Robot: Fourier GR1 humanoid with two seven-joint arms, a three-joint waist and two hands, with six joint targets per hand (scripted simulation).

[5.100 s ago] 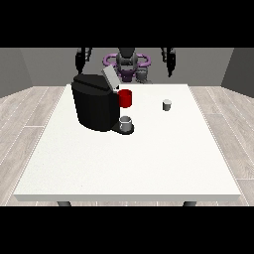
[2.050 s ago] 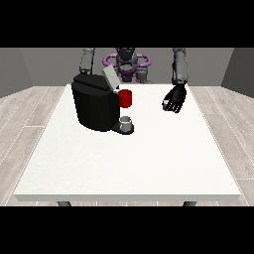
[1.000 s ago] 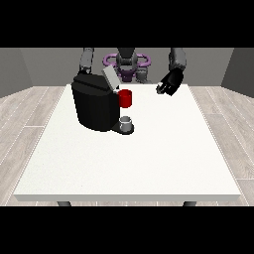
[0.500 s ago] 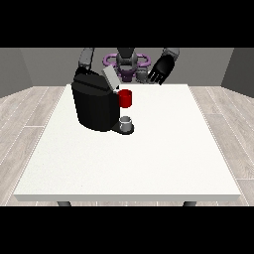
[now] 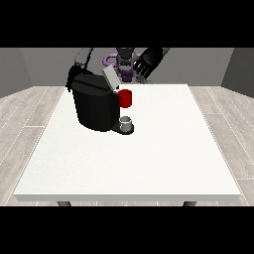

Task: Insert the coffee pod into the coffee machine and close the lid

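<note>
- Coffee machine point(image 5: 94, 106): black body standing on the table's point(image 5: 149, 163) far left part, its grey lid point(image 5: 110, 78) tilting up and open at the top
- Red part point(image 5: 126, 98) projecting from the machine's front; a small grey cup point(image 5: 127, 122) sitting below it on the base
- Hand at the view's right point(image 5: 147, 60): hanging raised above the table's far edge, just right of the lid; fingers curling, though what they are enclosing cannot be told
- Pod: not distinguishable anywhere
- Hand at the view's left point(image 5: 72, 78): showing behind the machine, finger posture indeterminable
</note>
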